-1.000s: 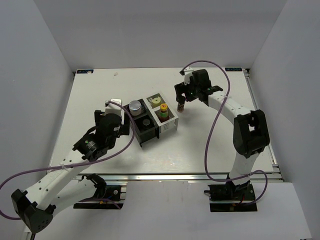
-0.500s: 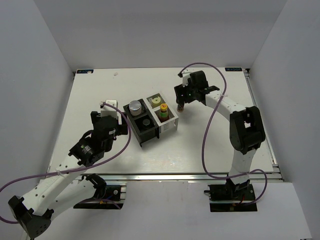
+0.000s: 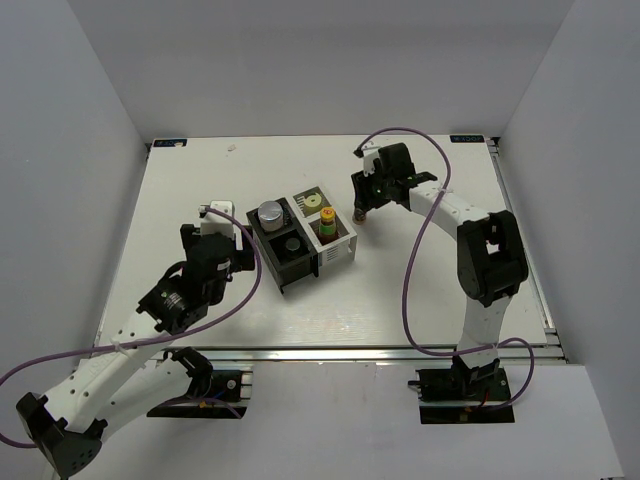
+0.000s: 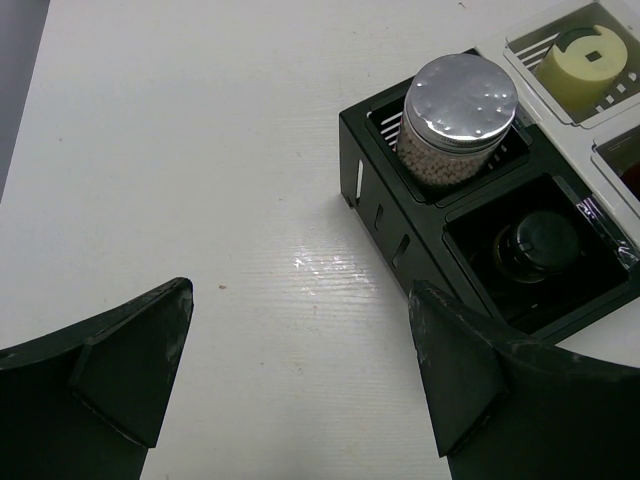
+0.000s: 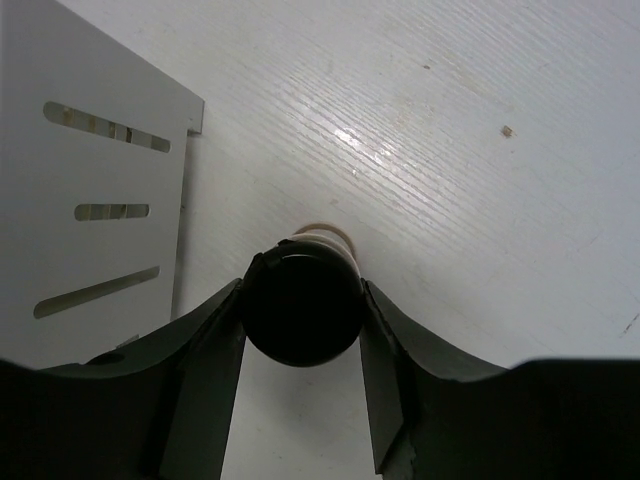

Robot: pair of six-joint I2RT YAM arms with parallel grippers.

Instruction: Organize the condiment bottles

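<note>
The right gripper (image 3: pixel 363 202) is clamping a short dark spice jar (image 5: pixel 300 310), black-lidded and cream underneath, just beside the rack (image 5: pixel 90 170). The left gripper (image 4: pixel 300 300) is gaping wide near the rack.

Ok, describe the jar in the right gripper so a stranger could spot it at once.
Find the black-and-white rack in the middle of the table. Just off its white side is a small black-lidded jar, clamped in the right gripper. It is the only container outside the rack.
</note>
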